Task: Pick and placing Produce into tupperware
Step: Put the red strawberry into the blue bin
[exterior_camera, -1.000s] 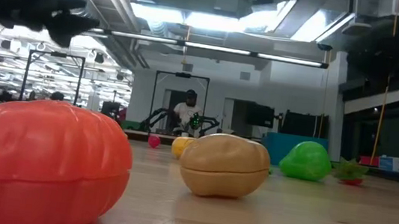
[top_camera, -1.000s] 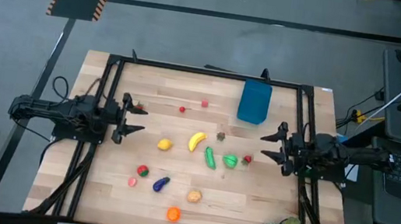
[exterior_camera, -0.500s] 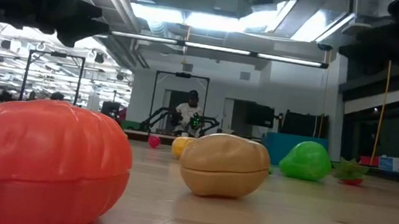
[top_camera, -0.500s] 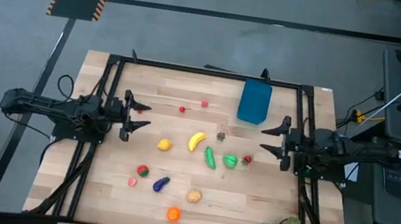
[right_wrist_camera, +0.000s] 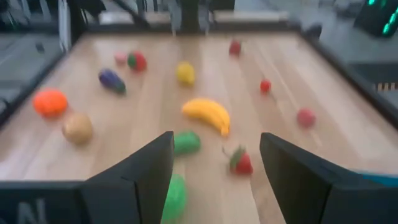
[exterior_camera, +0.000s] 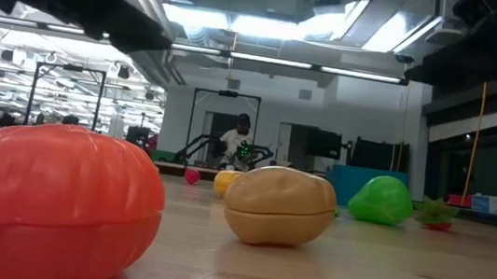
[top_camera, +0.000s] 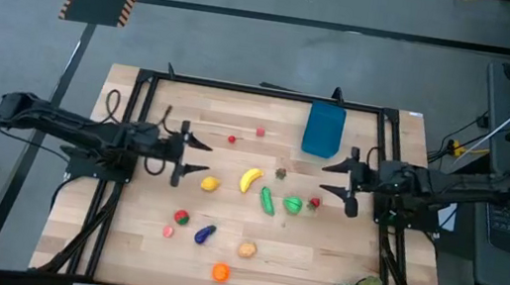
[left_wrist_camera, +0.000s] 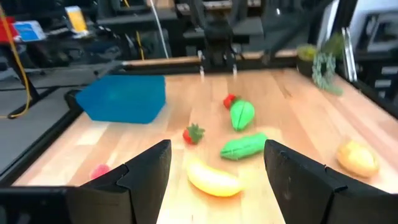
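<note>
Nothing is packed yet: the blue tupperware (top_camera: 324,130) at upper centre holds no produce, the banana (top_camera: 250,179) and its neighbours lie loose on the counter (top_camera: 318,261), and the left gripper (top_camera: 195,155) and right gripper (top_camera: 333,178) hover with fingers apart, holding nothing.

From up top I've got both grippers open and empty: left gripper (top_camera: 199,156) beside the lemon (top_camera: 209,184), right gripper (top_camera: 332,179) near the strawberry (top_camera: 315,202).
</note>
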